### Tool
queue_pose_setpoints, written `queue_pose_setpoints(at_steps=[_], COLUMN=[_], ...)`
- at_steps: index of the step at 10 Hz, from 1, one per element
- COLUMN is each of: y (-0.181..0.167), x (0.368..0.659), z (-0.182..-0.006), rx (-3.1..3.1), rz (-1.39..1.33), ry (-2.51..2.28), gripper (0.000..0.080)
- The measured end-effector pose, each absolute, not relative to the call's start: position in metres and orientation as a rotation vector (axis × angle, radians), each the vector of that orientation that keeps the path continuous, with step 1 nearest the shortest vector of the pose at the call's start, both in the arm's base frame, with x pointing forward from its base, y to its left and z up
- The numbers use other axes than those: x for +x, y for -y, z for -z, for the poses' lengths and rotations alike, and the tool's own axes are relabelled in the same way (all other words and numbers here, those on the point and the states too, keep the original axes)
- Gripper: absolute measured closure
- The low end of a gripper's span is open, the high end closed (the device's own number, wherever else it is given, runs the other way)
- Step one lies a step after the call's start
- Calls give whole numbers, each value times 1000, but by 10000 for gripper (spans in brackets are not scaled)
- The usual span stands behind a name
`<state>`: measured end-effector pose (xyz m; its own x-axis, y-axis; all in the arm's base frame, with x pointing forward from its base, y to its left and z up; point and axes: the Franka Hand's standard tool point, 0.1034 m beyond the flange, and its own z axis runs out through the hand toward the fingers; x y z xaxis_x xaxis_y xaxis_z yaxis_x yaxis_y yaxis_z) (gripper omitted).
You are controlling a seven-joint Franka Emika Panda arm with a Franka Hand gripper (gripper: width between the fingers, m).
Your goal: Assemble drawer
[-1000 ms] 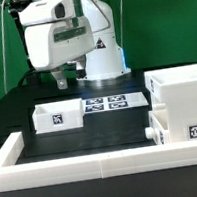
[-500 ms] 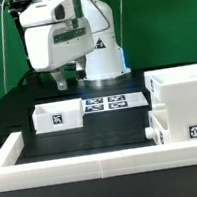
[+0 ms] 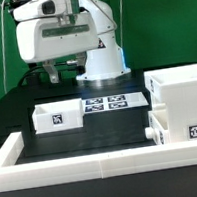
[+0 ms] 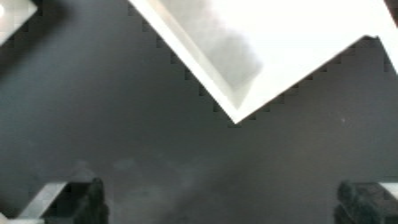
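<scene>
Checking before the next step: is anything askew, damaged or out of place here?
Nothing stands out. The loose tray sits upright beside the marker board; the housing stands upright with a knobbed tray partly in it. The open gripper hangs above, holding nothing.

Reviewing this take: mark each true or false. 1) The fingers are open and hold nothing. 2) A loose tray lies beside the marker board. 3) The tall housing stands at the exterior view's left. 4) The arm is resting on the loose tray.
1) True: the gripper hangs with its fingers apart and nothing between them.
2) True: the loose tray lies beside the marker board.
3) False: the tall housing stands at the exterior view's right.
4) False: the arm hangs above the table, clear of the tray.
</scene>
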<state>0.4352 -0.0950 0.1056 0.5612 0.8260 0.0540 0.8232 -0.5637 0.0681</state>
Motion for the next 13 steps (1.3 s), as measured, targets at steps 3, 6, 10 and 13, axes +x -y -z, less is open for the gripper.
queue_pose_setpoints(at_steps=[3, 6, 10, 13], y=[95, 108, 110, 111], x=[435, 429, 417, 417], z=[-105, -107, -102, -102], rx=[2752, 2818, 2977, 2967], rz=[-122, -183, -208, -208], ry=[-1438, -1231, -714, -752], gripper=[151, 151, 151, 151])
